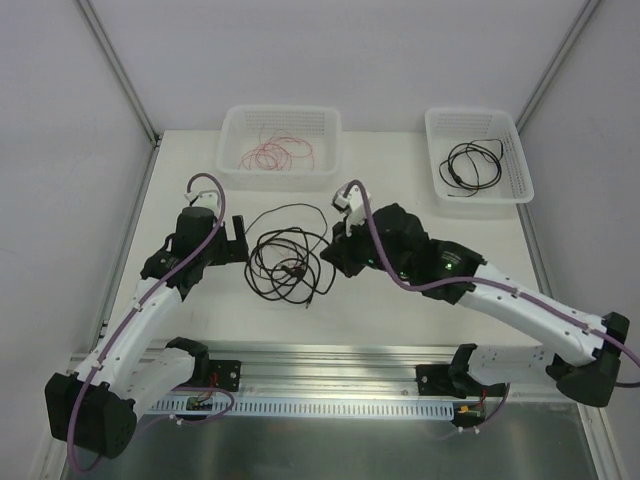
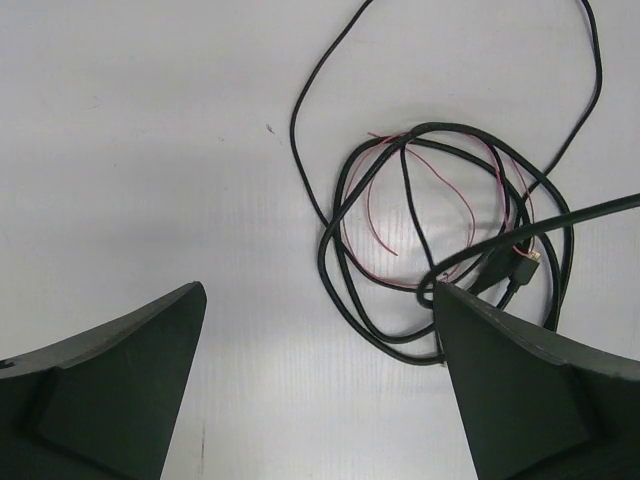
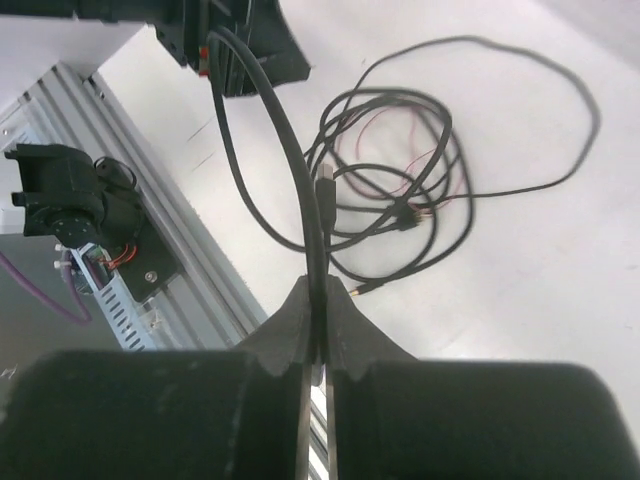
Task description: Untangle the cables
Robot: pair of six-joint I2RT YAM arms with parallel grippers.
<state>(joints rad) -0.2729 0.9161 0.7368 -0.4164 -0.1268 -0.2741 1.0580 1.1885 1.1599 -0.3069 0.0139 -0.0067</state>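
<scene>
The right claw (image 3: 315,312) is pinching one black strand of the cables (image 1: 288,262), lying tangled on the table (image 1: 400,320) (well off every edge); the left claw (image 2: 318,300) is gaping beside them.

The cables (image 1: 288,262) lie in a loose pile in the middle of the table (image 1: 390,170), and a gripper sits close on each side. The left gripper (image 2: 318,295) has its jaws wide apart, with bare table between them. The right gripper (image 3: 316,300) is pinched tight on one black strand (image 3: 283,140), which rises off the pile and bars the way across it. Behind the pile there is bare table up to the left basket (image 1: 228,140) and the right basket (image 1: 436,150), with a gap between the two. In front, a bare strip runs to the metal rail (image 1: 330,360).
</scene>
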